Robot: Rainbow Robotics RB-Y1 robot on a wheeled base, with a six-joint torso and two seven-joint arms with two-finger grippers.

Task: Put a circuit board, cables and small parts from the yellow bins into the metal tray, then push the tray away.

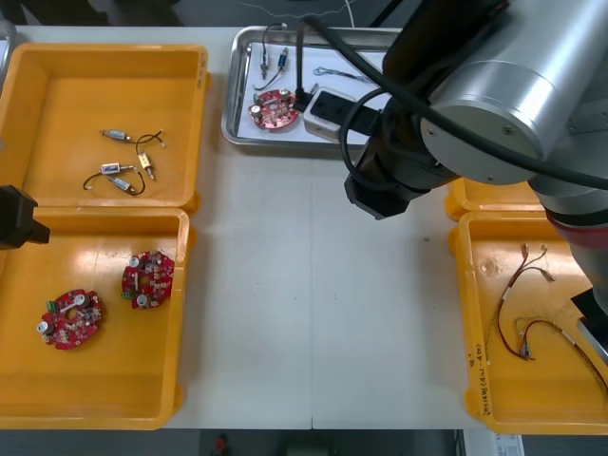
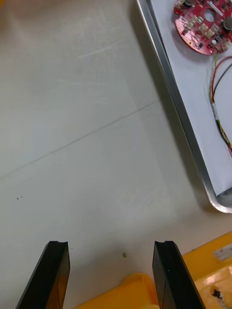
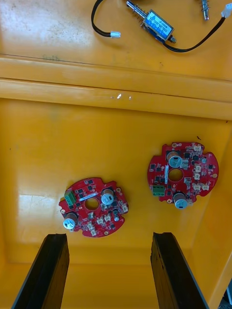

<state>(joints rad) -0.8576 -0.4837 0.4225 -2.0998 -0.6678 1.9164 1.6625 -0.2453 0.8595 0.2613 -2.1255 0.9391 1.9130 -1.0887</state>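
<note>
The metal tray (image 1: 237,104) at the far middle of the table holds a red circuit board (image 1: 274,109), thin cables and small metal parts (image 1: 282,59). My right gripper (image 2: 110,251) stands open over bare table, beside the tray's rim (image 2: 179,106). The board (image 2: 205,26) and a red and yellow cable (image 2: 216,91) lie beyond its fingers. My left gripper (image 3: 108,241) is open above the near left yellow bin (image 1: 95,389). Two red circuit boards (image 3: 94,206) (image 3: 182,173) lie just past its fingers, untouched.
The far left bin (image 1: 57,66) holds small metal parts with black cables (image 1: 122,176). The near right bin (image 1: 472,285) holds red and yellow cables (image 1: 522,304). My right arm (image 1: 475,104) covers the tray's right part. A yellow bin edge (image 2: 208,270) sits near the right fingers.
</note>
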